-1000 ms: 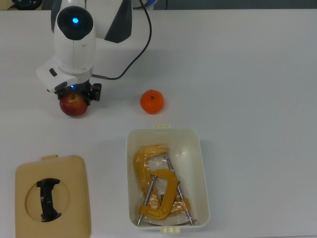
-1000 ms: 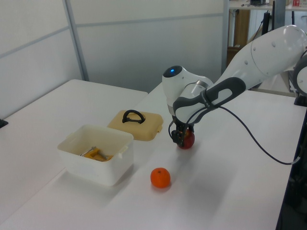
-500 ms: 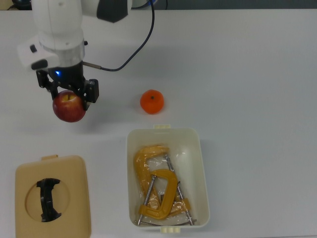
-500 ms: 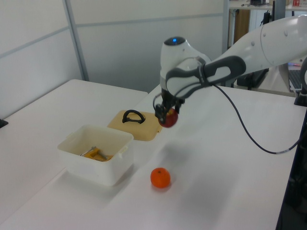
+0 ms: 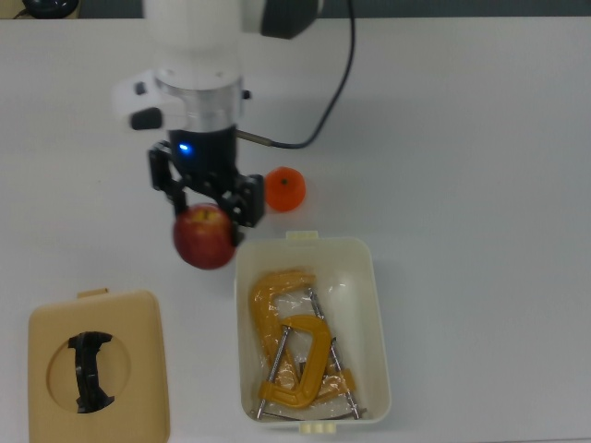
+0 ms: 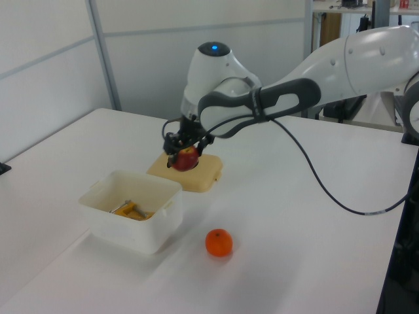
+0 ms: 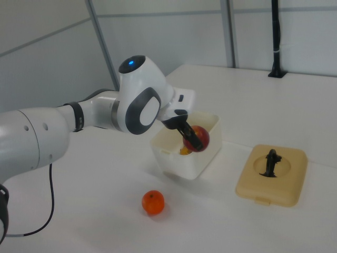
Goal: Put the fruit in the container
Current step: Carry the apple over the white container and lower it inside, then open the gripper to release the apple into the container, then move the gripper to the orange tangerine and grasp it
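- Above the white table [image 5: 480,138], clear of its surface, the gripper [image 5: 207,205] pinches the red apple [image 5: 204,237] between its fingers, just off the container's [image 5: 377,318] rim on the top view's left.
- No readable writing or brand marks show on anything.
- Inside the cream tub lie yellow-orange C-clamps [image 5: 291,346]; no fruit is in it.
- On the table, the orange [image 5: 284,188] sits near the tub's short end.
- Well apart lies the tan lid [image 5: 97,365] with its black handle [image 5: 90,370].
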